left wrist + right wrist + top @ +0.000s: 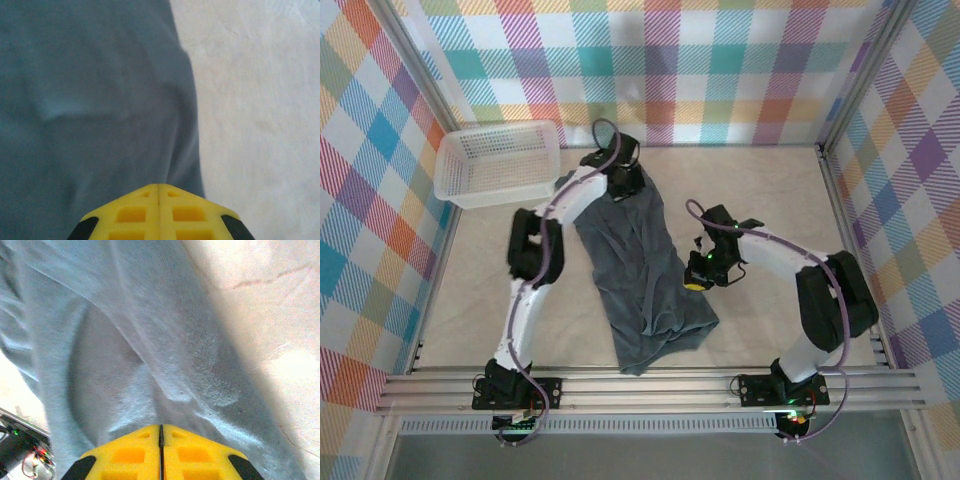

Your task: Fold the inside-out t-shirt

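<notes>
The shirt (pixel 638 270) lies as a long crumpled strip mid-desk (pixel 770 190), running far to near. My left jaws are shut and empty above its far end and my right jaws are shut and empty just over its right edge. I should open both, lower them to the cloth and grip it. The basket (pixel 498 165), far left, stands clear.

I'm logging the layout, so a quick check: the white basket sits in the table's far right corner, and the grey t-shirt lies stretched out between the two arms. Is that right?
Not quite. The top external view shows the basket in the far left corner of the table, not the far right. The rest stands: the t-shirt lies as you say.
</notes>
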Controlling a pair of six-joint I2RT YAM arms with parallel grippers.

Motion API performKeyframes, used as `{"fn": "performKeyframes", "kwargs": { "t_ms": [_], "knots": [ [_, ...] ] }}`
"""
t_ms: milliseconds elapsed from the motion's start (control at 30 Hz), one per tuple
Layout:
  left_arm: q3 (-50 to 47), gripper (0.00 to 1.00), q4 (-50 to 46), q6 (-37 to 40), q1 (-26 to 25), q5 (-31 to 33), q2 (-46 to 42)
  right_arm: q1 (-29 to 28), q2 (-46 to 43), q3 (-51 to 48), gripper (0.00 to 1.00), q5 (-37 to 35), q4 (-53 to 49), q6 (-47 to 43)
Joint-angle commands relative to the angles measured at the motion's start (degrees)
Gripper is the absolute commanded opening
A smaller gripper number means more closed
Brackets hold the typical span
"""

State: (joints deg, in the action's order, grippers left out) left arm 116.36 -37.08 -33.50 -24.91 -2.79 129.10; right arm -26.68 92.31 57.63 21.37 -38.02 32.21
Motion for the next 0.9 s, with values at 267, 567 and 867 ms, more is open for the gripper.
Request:
{"fn": "performKeyframes", "kwargs": {
  "t_ms": [267,567,867],
  "knots": [
    [-27.19,0.0,0.42,5.87,7.92,15.9,-18.51,-0.31,0.92,-2.23,0.09,7.52,8.26,-0.65],
    [-16.62,0.0,4.2,5.58,7.53,9.04,-2.37,-0.44,-0.24,-3.97,0.11,7.56,9.45,0.29],
    [9.79,0.0,-10.39,7.3,0.25,17.58,19.53,-0.39,-0.89,-3.07,0.23,2.88,9.45,4.35]
  ]
}}
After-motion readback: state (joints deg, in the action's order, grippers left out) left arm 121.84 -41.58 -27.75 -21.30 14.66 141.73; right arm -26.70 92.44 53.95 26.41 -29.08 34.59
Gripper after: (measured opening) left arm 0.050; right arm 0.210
